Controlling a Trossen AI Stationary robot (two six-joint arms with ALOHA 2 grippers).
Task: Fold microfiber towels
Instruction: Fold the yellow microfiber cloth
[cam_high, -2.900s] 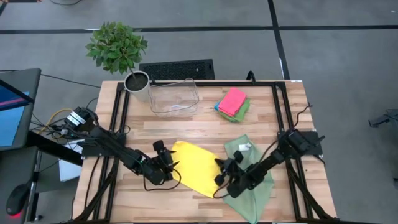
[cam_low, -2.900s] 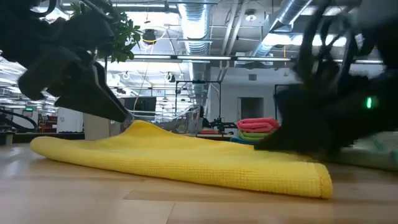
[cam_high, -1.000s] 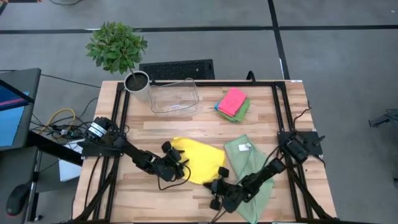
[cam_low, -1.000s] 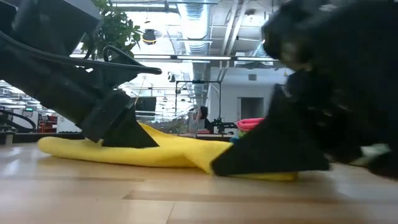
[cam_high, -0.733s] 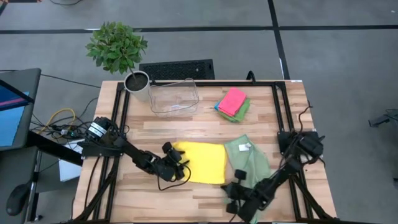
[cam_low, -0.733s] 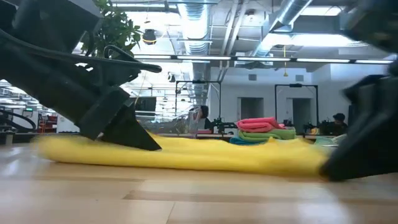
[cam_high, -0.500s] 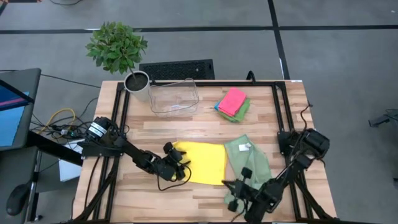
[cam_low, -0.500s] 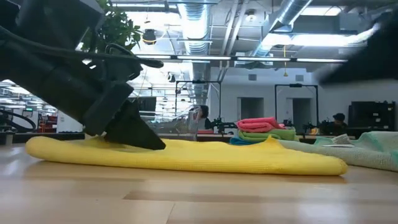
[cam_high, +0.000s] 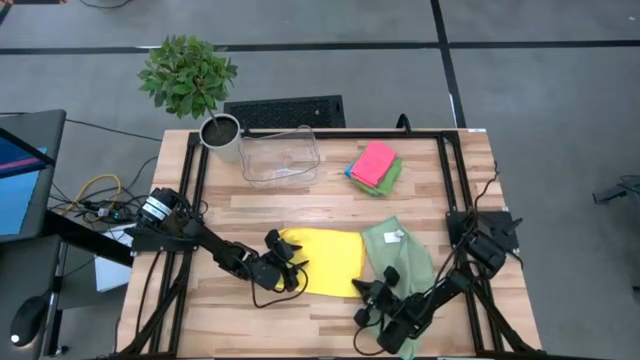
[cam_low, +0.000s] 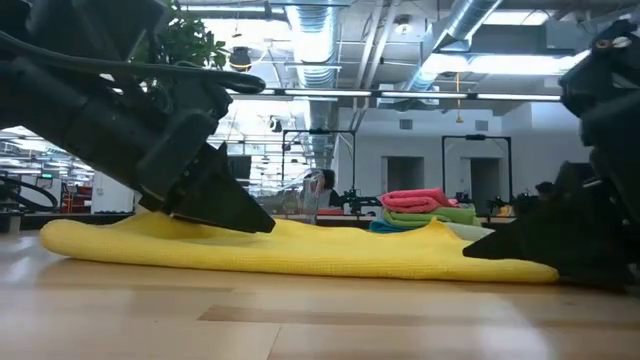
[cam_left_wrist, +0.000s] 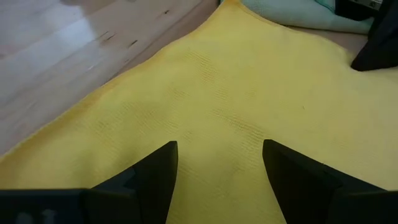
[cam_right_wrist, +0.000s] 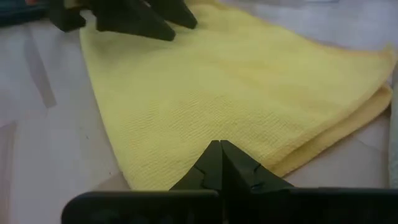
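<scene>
The folded yellow microfiber towel (cam_high: 325, 262) lies at the wooden bench's (cam_high: 300, 210) centre. The left claw (cam_high: 288, 268), fingers apart, presses its nine-o'clock edge; the right claw (cam_high: 372, 297), fingers together, sits at its five-o'clock corner. Dragging either claw could undo the fold.

Yellow towel (cam_high: 325, 262): previously folded but askew at lower centre of the high view, now straightened to a compact rectangle. Right gripper (cam_high: 368, 295): moved slightly down to the towel's lower right corner, fingers together. Left gripper (cam_high: 290, 268): shifted slightly right onto the towel's left edge.
</scene>
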